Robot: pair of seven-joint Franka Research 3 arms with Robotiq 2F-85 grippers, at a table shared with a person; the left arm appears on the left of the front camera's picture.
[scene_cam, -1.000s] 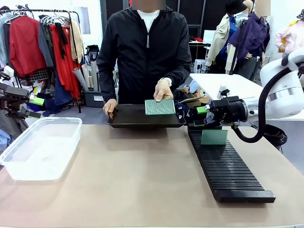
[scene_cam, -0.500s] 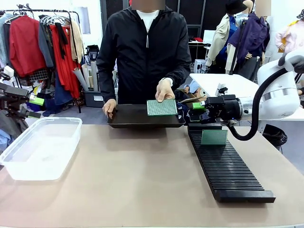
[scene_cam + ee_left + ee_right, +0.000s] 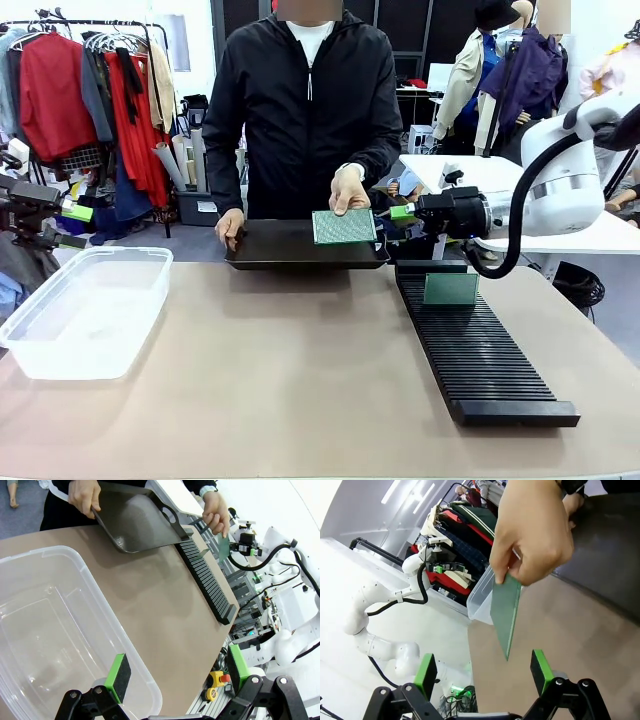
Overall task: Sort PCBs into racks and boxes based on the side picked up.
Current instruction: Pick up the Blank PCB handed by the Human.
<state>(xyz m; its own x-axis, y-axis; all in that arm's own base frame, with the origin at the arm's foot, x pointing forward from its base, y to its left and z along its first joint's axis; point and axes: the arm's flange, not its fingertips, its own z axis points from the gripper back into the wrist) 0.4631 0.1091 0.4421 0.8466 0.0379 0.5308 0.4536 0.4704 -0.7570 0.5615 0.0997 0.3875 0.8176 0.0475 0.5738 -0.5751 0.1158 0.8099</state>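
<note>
Across the table a person's hand (image 3: 345,190) holds a green PCB (image 3: 344,226) upright over a dark tray (image 3: 290,252). My right gripper (image 3: 393,218) is open at the board's right edge, not touching it. In the right wrist view the PCB (image 3: 506,611) hangs edge-on from the hand (image 3: 535,535), just above the gap of the open right gripper (image 3: 483,672). Another PCB (image 3: 450,288) stands in a slot near the far end of the black ribbed rack (image 3: 485,355). My left gripper (image 3: 177,672) is open over the clear plastic box (image 3: 50,630), holding nothing.
The box (image 3: 85,305) sits at the table's left, and the person's other hand (image 3: 232,226) grips the tray's left end. Bare tabletop (image 3: 290,370) lies between box and rack. Clothes racks and another table stand behind.
My right gripper has risen and moved left toward the held PCB. The person's hand has shifted the board slightly to the right. The left arm has stayed still.
</note>
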